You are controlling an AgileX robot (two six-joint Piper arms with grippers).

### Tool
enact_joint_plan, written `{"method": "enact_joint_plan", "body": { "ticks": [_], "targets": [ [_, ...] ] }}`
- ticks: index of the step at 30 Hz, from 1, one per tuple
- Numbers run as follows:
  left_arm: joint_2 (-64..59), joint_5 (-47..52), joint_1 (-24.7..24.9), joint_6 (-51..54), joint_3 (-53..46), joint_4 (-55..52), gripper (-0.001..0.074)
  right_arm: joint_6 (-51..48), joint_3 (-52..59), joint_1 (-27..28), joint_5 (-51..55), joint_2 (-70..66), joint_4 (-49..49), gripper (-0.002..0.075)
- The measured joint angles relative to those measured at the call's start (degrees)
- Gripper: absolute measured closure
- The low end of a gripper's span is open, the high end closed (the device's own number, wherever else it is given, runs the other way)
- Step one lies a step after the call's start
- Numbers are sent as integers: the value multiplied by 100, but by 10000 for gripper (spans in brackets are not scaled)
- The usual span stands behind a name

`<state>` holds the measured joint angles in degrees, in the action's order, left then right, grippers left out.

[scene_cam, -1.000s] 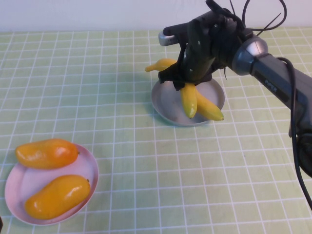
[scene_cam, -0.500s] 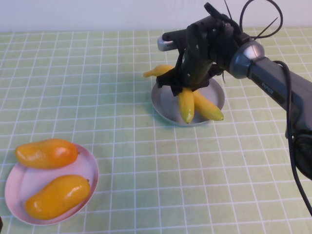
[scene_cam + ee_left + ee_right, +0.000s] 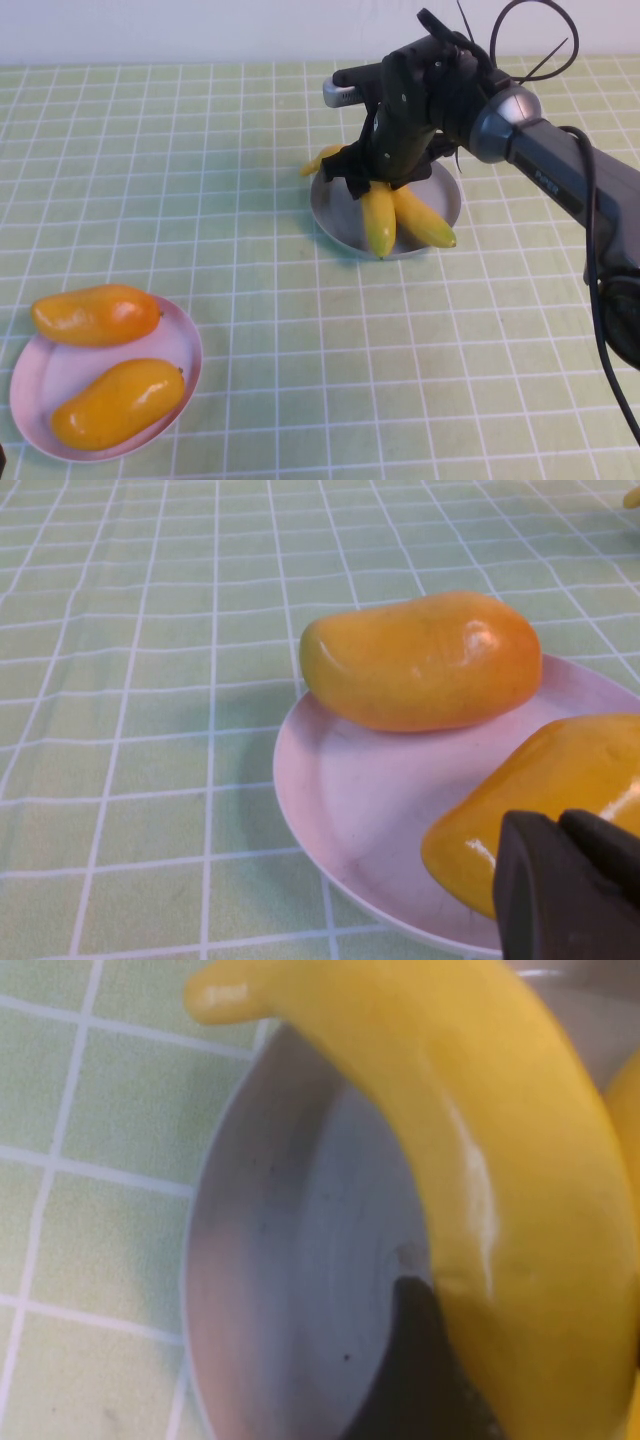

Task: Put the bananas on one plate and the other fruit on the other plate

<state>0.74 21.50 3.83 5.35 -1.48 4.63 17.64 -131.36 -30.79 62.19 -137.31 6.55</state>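
My right gripper (image 3: 378,172) is over the grey-blue plate (image 3: 335,215) and is letting go of a banana (image 3: 378,218). That banana slants across the plate, its far tip (image 3: 318,163) sticking out past the rim. The second banana (image 3: 425,225) lies on the plate beside it. In the right wrist view the first banana (image 3: 480,1160) fills the frame over the plate (image 3: 290,1260), with one dark finger (image 3: 420,1360) against it. Two mangoes (image 3: 95,314) (image 3: 118,402) lie on the pink plate (image 3: 60,365). My left gripper (image 3: 565,880) is shut and empty beside the near mango (image 3: 540,800).
The green checked tablecloth (image 3: 250,150) covers the table. The right arm (image 3: 560,180) and its cables reach in from the right. The far mango (image 3: 425,660) and the pink plate's rim (image 3: 330,880) show in the left wrist view.
My right gripper has lowered the banana toward the grey-blue plate, and the banana's far tip has dropped closer to the rim. The left arm and the mangoes have not moved.
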Motion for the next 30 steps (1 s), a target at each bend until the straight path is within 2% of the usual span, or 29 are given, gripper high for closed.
{"method": "enact_joint_plan", "body": {
  "ticks": [17,20,23,27,30],
  "targets": [
    [0,0,0,0,0,0,737,0,10,0,342,322,-13,314],
    [0,0,0,0,0,0,737,0,10,0,506,519,-109,333],
    [0,0,0,0,0,0,737,-13,10,0,766,732,-323,410],
    [0,0,0,0,0,0,737,-366,10,-46,887,1062,-479,622],
    [0,0,0,0,0,0,737,-558,10,-139,921,1352,-578,705]
  ]
}}
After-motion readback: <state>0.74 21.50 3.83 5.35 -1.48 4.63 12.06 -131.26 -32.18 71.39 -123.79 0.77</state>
